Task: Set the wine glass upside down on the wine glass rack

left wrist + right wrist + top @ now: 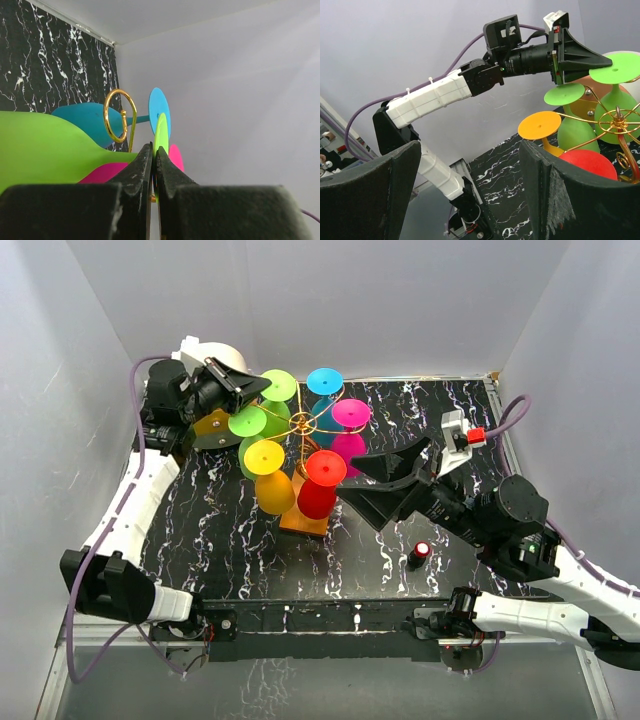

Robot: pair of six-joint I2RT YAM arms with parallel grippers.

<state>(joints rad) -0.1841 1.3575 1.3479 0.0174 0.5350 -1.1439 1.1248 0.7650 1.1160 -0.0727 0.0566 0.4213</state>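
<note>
Lime wine glass (277, 387) upside down at far-left arm of wine glass rack (304, 424); seated on wire or not, cannot tell. Left gripper (154, 148) pinched shut on thin foot-disc edge. Right gripper (352, 482) spread wide, holding nothing, just right of rack. Glass looks like light, stiff, smooth plastic — likely to slip at rim, so stem probably the surer hold.

The worktop (230, 540) is black with white marble-like veining, boxed in by plain pale grey walls: a left wall (60, 360), a far wall (400, 300) and a right wall (590, 360), meeting at clean corners. Light is soft and even, leaving only faint shadows. A dark bolted rail (320, 618) runs along the near edge of the worktop.
</note>
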